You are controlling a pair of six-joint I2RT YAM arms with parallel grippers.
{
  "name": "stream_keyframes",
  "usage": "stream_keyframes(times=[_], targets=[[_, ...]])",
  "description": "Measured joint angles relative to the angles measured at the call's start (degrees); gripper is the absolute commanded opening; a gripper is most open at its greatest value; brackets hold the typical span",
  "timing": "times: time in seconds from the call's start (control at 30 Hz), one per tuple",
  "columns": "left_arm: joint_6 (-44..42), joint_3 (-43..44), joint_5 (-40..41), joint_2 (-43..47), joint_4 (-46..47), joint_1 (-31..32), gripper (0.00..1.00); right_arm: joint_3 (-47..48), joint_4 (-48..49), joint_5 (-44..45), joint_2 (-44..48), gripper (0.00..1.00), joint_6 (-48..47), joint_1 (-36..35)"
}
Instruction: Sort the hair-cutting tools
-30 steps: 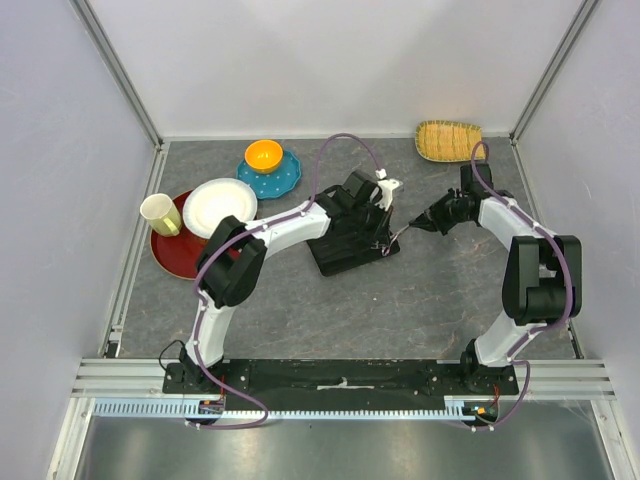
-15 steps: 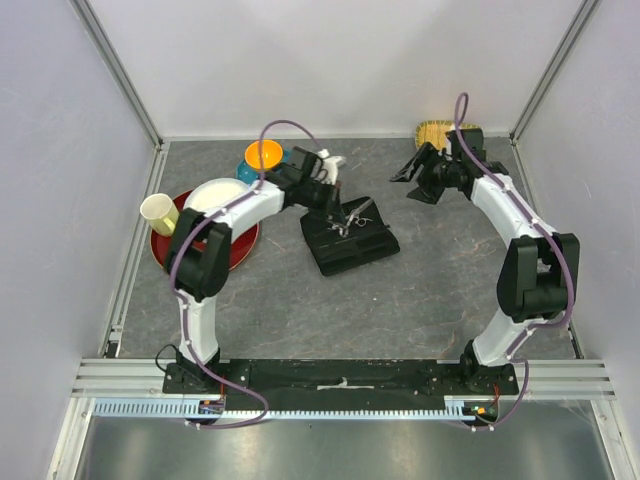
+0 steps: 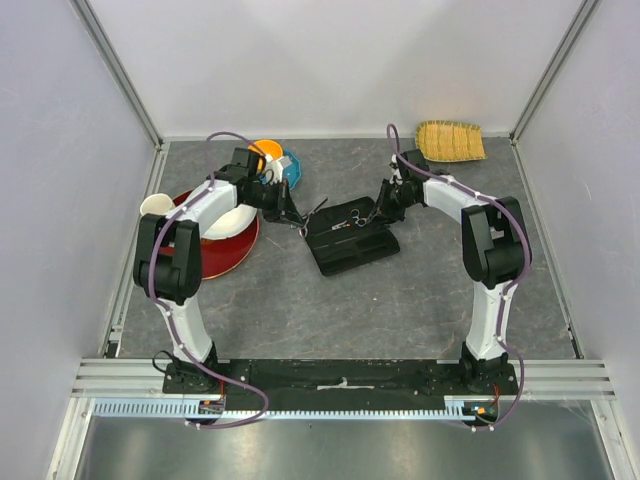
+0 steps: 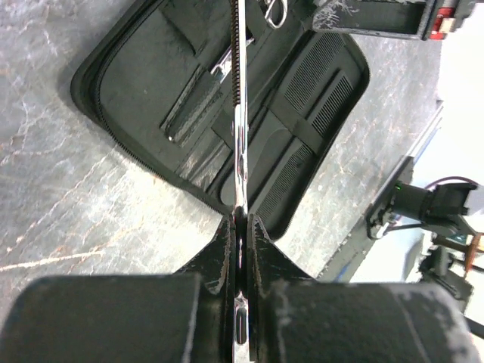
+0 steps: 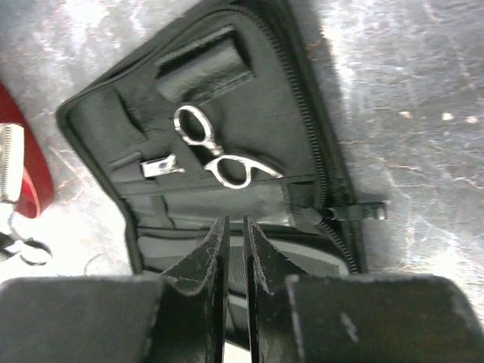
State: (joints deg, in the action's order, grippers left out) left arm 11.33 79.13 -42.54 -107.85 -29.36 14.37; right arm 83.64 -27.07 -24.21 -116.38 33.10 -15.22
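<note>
**One pair gripped, one pair in the case**

We see the left gripper (image 4: pixel 239 221) clamped tight on a pair of silver scissors (image 4: pixel 239 136). They are seen edge-on, with their toothed tip reaching out over the open black zip case (image 4: pixel 144 91). A second pair of scissors (image 5: pixel 215 155) lies in the case's pocketed half, finger rings showing. A black comb (image 4: pixel 293 175) sits tucked under a strap in the other half. The right gripper (image 5: pixel 236 234) hangs just above the case, and its jaws stand nearly together, with a narrow gap and nothing between them.
</note>
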Motion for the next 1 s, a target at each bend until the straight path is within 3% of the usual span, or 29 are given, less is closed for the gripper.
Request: stream_keyframes(times=[0.37,1.0], targets=[[-0.04,-0.20,-8.90,-4.90,-2.89,-2.97,0.02,3.74,-1.95,4.83,-3.87,0.17,-1.81,0.33],[-0.68,-0.24,-10.19,-10.34,-4.37,-4.48,0.02,11.91,-0.85,10.27,-8.33,0.18,-2.58,0.85]])
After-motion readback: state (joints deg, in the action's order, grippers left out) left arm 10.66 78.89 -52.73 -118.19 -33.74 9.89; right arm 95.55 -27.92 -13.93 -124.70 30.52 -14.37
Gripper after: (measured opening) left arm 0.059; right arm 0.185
